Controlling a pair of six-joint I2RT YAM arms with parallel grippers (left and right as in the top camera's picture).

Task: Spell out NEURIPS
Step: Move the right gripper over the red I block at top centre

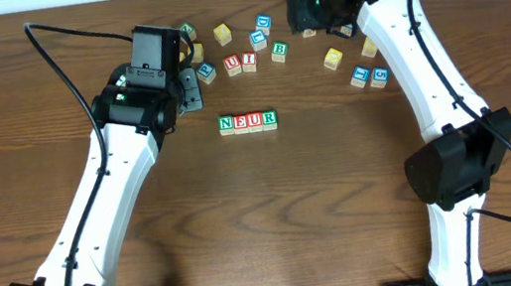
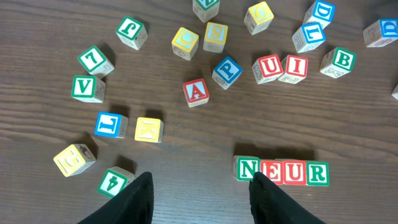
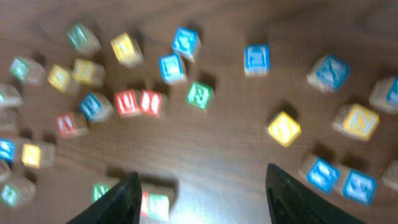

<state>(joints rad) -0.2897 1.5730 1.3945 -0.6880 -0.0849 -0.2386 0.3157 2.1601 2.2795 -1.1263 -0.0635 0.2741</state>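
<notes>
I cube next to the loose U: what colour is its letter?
White; the I cube shows best from left wrist.

Cubes of pale wood are pictured on a dark brown, wood-grained table (image 1: 276,220). In the near row, the N cube (image 2: 249,168) is framed in green, the E cube (image 2: 272,170) and U cube (image 2: 294,172) in red, and the R cube (image 2: 316,173) in green. Farther off, red is worn by the A cube (image 2: 196,92), the I cube (image 2: 295,66) and a loose U cube (image 2: 268,66). Blue is carried by the P cube (image 2: 227,70) and D cube (image 2: 317,15), green by the B cube (image 2: 339,60) and V cube (image 2: 87,88). A yellow-faced cube (image 2: 148,129) is shown at left. The arms (image 1: 111,183) are white with black joints.
</notes>
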